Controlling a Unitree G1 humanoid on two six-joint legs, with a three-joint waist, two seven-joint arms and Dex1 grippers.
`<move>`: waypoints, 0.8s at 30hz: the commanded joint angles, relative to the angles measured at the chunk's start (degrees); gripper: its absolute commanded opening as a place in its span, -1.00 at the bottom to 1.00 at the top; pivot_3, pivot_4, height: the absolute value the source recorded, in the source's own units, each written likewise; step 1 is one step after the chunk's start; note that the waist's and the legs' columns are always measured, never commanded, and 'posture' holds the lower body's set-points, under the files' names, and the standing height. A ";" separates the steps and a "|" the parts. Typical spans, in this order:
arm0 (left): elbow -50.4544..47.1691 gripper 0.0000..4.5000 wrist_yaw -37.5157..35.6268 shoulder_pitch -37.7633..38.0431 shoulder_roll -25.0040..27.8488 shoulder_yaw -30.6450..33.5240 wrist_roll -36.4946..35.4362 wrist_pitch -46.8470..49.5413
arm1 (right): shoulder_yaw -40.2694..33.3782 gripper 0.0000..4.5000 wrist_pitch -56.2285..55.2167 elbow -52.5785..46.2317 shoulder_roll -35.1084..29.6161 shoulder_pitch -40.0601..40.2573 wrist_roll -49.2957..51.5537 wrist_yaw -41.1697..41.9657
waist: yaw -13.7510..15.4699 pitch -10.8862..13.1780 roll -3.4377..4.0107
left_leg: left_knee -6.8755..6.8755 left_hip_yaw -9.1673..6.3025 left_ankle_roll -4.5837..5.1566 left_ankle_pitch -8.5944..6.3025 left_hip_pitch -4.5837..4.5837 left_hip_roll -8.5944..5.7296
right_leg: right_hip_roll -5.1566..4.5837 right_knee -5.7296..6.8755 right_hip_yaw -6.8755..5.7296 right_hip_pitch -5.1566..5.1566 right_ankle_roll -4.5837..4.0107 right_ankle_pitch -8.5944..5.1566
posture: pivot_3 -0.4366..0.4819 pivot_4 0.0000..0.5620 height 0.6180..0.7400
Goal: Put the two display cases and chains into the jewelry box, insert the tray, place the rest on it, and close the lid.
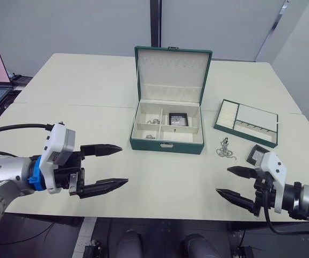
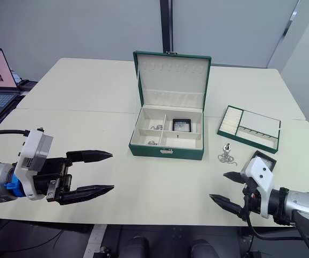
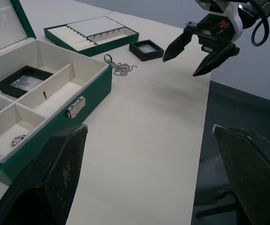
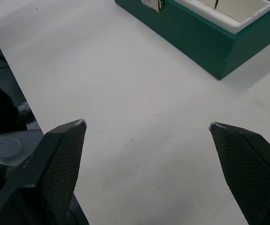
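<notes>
Black display case (image 1: 258, 155) just beyond open right gripper (image 1: 235, 185), untouched.

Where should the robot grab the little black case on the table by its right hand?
Probably by two opposite side walls of the black display case, coming straight down from above. It lies flat and low on the table, square-edged, so only its sides give a hold. The right gripper, jaws open, is nearest; the chain lies beside it, apart.

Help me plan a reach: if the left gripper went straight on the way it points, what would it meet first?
Probably nothing on the table: the left gripper points across bare table toward the right gripper, passing in front of the jewelry box. Depth is uncertain.
</notes>
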 commanded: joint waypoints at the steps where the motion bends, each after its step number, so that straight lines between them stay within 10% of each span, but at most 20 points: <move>1: -0.29 0.98 -0.03 -1.25 -0.08 -0.39 -0.28 -1.55 | -3.94 1.00 0.69 0.97 -1.94 -0.80 -0.30 0.45 | -0.02 0.00 0.00 | 0.00 0.00 0.00 0.00 0.00 0.00 | 0.00 0.00 0.01 0.00 0.00 0.00 | -0.05 -0.47 1.00; 8: -0.66 0.98 0.36 -2.56 -0.37 -2.12 -0.88 -1.90 | -8.16 1.00 3.63 13.35 -9.52 -5.68 -3.02 4.36 | 0.01 0.02 0.02 | 0.02 0.05 0.00 0.00 0.02 0.00 | -0.01 0.00 0.03 0.02 0.00 0.00 | -0.05 -0.47 1.00; 24: -1.15 0.98 2.25 -5.96 -1.21 -5.76 -1.43 -1.71 | 7.33 1.00 -11.73 33.87 -13.56 -15.89 -21.38 17.35 | -0.03 0.08 0.13 | 0.05 0.12 0.00 0.00 0.04 0.00 | -0.02 -0.01 0.08 0.03 0.00 0.00 | -0.05 -0.47 1.00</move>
